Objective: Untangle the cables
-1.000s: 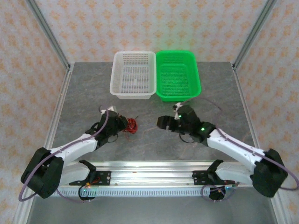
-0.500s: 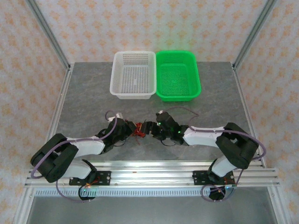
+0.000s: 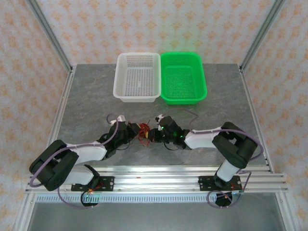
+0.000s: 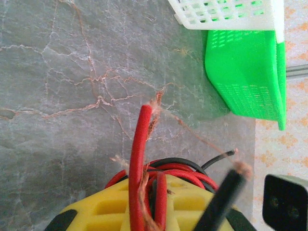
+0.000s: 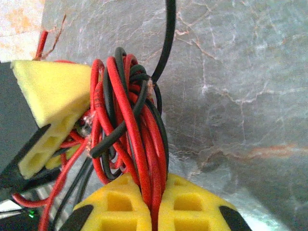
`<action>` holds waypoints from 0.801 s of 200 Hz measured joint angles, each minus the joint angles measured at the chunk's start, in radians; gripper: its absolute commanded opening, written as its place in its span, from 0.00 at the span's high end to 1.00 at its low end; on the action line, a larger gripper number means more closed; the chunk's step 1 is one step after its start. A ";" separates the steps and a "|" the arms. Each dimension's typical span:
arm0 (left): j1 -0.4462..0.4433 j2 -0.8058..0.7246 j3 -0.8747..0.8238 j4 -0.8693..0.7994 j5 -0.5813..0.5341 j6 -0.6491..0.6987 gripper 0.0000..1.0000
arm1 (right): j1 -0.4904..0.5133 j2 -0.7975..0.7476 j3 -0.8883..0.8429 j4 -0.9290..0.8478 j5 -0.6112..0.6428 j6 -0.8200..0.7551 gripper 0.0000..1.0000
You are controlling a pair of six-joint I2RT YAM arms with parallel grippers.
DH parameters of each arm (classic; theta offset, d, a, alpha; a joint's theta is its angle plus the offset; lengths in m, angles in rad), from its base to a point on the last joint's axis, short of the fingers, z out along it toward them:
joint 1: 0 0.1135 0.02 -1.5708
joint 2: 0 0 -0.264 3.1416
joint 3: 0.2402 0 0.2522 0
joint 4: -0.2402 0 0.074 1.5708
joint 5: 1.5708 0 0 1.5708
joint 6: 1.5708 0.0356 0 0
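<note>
The cables (image 3: 144, 131) are a tangled bunch of thin red and black wires, held between my two grippers at the middle of the table's near half. My left gripper (image 3: 136, 133) is shut on them from the left; in the left wrist view red loops (image 4: 137, 159) run between its yellow fingers (image 4: 101, 214). My right gripper (image 3: 153, 134) is shut on the bunch from the right. In the right wrist view red strands (image 5: 127, 120) are pinched between its yellow pads (image 5: 192, 207), with the left gripper's yellow finger (image 5: 48, 101) just beyond.
A white basket (image 3: 138, 54) and a green basket (image 3: 180, 54) stand side by side at the back of the grey marble table (image 3: 86, 96). Both hold nothing. The aluminium rail (image 3: 154, 172) runs along the near edge.
My right arm has swung left to the bunch and its jaws have closed on the red strands. My left gripper has kept its grip and shifted slightly right.
</note>
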 measured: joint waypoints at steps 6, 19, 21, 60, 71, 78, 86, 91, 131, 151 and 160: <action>0.000 -0.011 0.003 -0.014 0.007 0.010 1.00 | -0.005 -0.010 0.000 -0.013 -0.003 -0.056 1.00; 0.001 -0.035 0.025 -0.063 0.022 0.038 1.00 | -0.012 -0.042 0.000 -0.045 -0.005 -0.177 1.00; 0.001 -0.039 0.030 -0.072 0.025 0.042 1.00 | -0.013 -0.046 0.000 -0.048 -0.006 -0.188 1.00; 0.032 -0.101 0.169 -0.274 0.079 0.176 1.00 | -0.026 -0.162 -0.002 -0.110 0.048 -0.539 1.00; 0.042 -0.114 0.207 -0.333 0.098 0.216 1.00 | -0.026 -0.182 -0.006 -0.110 0.079 -0.617 1.00; 0.048 -0.119 0.227 -0.365 0.111 0.238 1.00 | -0.025 -0.191 -0.009 -0.109 0.103 -0.662 1.00; 0.053 -0.119 0.245 -0.396 0.124 0.262 1.00 | -0.022 -0.194 -0.010 -0.110 0.132 -0.705 1.00; 0.055 -0.119 0.253 -0.412 0.129 0.276 1.00 | -0.019 -0.194 -0.010 -0.110 0.152 -0.731 1.00; 0.060 -0.095 0.252 -0.430 0.182 0.304 1.00 | 0.003 -0.161 0.015 -0.160 0.288 -0.808 1.00; 0.065 -0.064 0.209 -0.342 0.215 0.277 1.00 | 0.005 -0.156 0.026 -0.197 0.314 -0.762 0.85; 0.064 -0.048 0.185 -0.291 0.231 0.254 1.00 | 0.006 -0.156 0.026 -0.213 0.319 -0.715 0.74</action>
